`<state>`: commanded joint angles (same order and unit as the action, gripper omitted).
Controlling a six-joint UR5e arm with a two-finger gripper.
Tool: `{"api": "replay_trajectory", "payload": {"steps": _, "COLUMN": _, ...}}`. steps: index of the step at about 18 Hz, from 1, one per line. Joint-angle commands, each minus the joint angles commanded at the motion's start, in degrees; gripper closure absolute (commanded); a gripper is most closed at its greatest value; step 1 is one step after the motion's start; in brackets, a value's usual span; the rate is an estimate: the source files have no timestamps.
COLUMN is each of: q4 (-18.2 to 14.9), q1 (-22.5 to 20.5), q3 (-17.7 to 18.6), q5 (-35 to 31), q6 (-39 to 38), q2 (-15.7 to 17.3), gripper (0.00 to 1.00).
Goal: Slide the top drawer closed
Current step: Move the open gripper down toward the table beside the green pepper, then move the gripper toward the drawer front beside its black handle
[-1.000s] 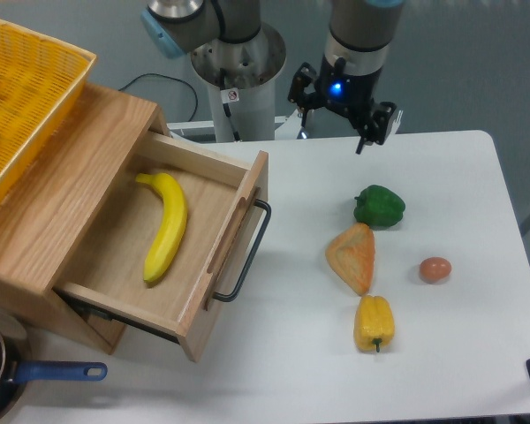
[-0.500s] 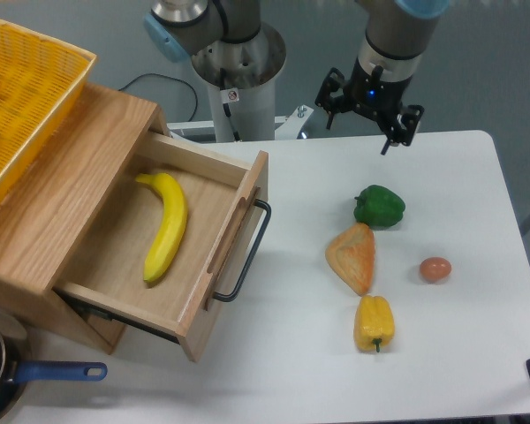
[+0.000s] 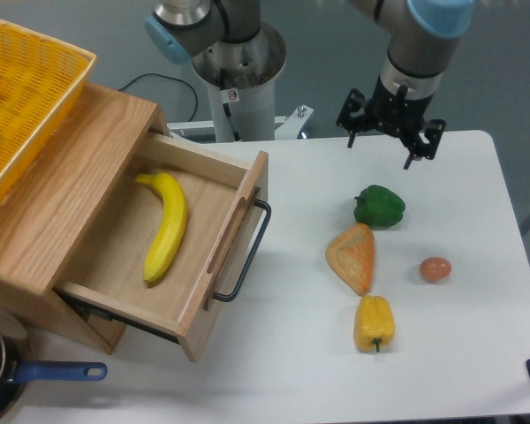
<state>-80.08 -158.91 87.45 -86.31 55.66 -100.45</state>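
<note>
White and mostly bare, the surface [image 3: 300, 353] carries the wooden cabinet at its left side and a small scatter of food at its right. From that cabinet the top drawer [image 3: 172, 252] stands pulled well out, its flat front angled toward the middle of the surface and its thin black bar handle [image 3: 247, 256] facing the open space there. A banana [image 3: 165, 226] lies lengthwise on the drawer floor (nothing else shows inside). A yellow mesh basket [image 3: 22, 106] sits on the cabinet's top at the far left. At the lower left corner, a dark pan with a blue handle [image 3: 57, 372] pokes out beside the cabinet's base.

Right of the handle, across a bare stretch, lie a green pepper [image 3: 379, 206], an orange wedge-shaped piece of food [image 3: 353, 257], a brown egg [image 3: 435, 269] and a yellow pepper [image 3: 374, 323], none of them touching the drawer.

Above the far edge of the surface, behind the green pepper, the hand [image 3: 380, 141] hangs with its two fingers spread apart and nothing between them, well apart from the drawer front. The arm's grey base post [image 3: 238, 84] stands behind the surface, between cabinet and hand.
</note>
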Motion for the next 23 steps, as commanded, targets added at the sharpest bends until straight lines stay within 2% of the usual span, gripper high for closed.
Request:
{"api": "replay_trajectory", "payload": {"steps": 2, "q4": 2.29, "q1": 1.57, "q3": -0.09, "q5": 0.00, "q6": -2.39, "q2": -1.23, "gripper": 0.00}}
{"api": "replay_trajectory", "payload": {"steps": 6, "q4": 3.88, "q1": 3.34, "q3": -0.61, "q5": 0.00, "q6": -8.18, "q2": -2.64, "gripper": 0.00}}
{"api": "replay_trajectory", "payload": {"steps": 10, "q4": 6.78, "q1": 6.41, "q3": -0.70, "q5": 0.00, "q6": -8.99, "q2": -3.52, "gripper": 0.00}}
{"api": "replay_trajectory", "payload": {"steps": 14, "q4": 7.22, "q1": 8.88, "q3": -0.79, "q5": -0.09, "q6": -9.07, "q2": -4.31, "gripper": 0.00}}
{"api": "replay_trajectory", "payload": {"steps": 18, "q4": 9.24, "q1": 11.60, "q3": -1.49, "q5": -0.09, "q6": -11.53, "q2": -5.71, "gripper": 0.00}}
{"api": "replay_trajectory", "payload": {"steps": 23, "q4": 9.24, "q1": 14.15, "q3": -1.84, "q5": -0.09, "q6": -13.38, "q2": -6.33, "gripper": 0.00}}
